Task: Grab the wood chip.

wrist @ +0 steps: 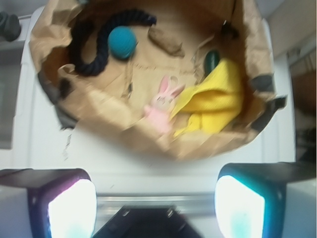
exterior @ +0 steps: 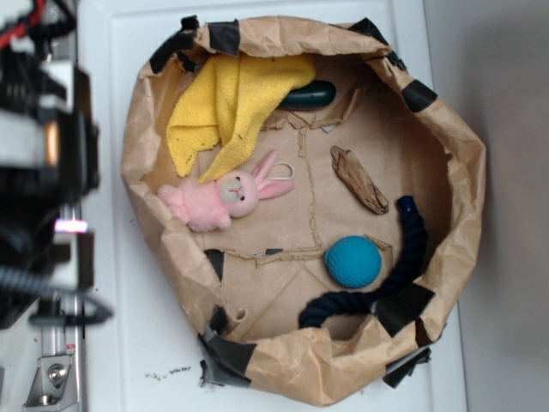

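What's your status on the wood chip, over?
Gripper open, outside the paper bag. Wood chip lying free on the bag floor, between teal ball and yellow cloth. Nothing on top of it.

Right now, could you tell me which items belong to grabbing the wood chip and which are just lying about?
Belongs to the job:
wood chip
pincer, open, outside the paper bag

Just lying about, all inside the bag:
teal ball
navy rope
pink bunny
yellow cloth
dark green object, partly under the cloth
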Controlling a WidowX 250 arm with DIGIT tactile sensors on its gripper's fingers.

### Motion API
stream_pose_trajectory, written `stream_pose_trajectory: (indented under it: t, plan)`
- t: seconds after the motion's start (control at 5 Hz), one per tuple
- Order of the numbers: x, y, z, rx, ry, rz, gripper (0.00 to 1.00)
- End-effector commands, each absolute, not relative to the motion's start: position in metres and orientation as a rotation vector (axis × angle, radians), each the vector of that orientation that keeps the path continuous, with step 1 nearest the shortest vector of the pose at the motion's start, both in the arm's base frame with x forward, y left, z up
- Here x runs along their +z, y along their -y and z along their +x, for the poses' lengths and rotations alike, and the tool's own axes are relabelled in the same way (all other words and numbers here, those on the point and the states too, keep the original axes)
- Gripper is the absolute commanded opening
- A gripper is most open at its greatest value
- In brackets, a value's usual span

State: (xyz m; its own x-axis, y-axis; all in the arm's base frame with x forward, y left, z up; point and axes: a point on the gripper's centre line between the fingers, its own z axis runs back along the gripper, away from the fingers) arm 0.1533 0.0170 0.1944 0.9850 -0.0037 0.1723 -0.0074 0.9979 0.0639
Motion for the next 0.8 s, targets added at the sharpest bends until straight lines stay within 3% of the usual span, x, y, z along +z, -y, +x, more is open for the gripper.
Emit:
stream_pose_trajectory:
  t: [0.0,0.4,0.6]
  plan:
    - [0.167,-0.041,0.204,-0.13,0.206,0.093,1.0]
    - [0.168,-0.038,0.239,-0.194,0.187,0.079,1.0]
    - [0.151,-0.039,0.255,-0.221,0.178,0.087,1.0]
